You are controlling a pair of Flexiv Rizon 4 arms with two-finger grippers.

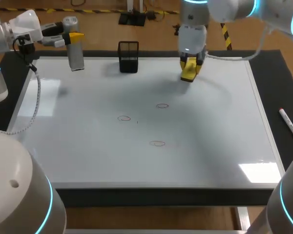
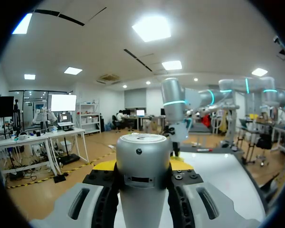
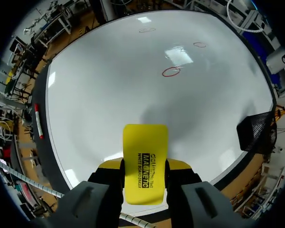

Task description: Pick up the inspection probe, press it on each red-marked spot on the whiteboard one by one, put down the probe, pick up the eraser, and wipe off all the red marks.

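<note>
Wiping looks next. Head view: right pincer (image 1: pixel 191 63) clamps the eraser (image 1: pixel 188 74), red marks (image 1: pixel 157 143) ahead of it; left pincer (image 1: pixel 74 37) grips the probe (image 1: pixel 76 56). Left wrist view: probe (image 2: pixel 142 175) fills that pincer. Right wrist view: eraser (image 3: pixel 145 161) must drop flat onto the nearest mark (image 3: pixel 171 71) ahead.

Glossy whiteboard (image 1: pixel 88 146), brushed-metal probe (image 2: pixel 143 161)

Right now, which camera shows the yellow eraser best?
The right wrist view: the eraser fills the foreground, held in the right gripper. The head view shows it small, below that wrist. The left wrist view doesn't show it.
</note>
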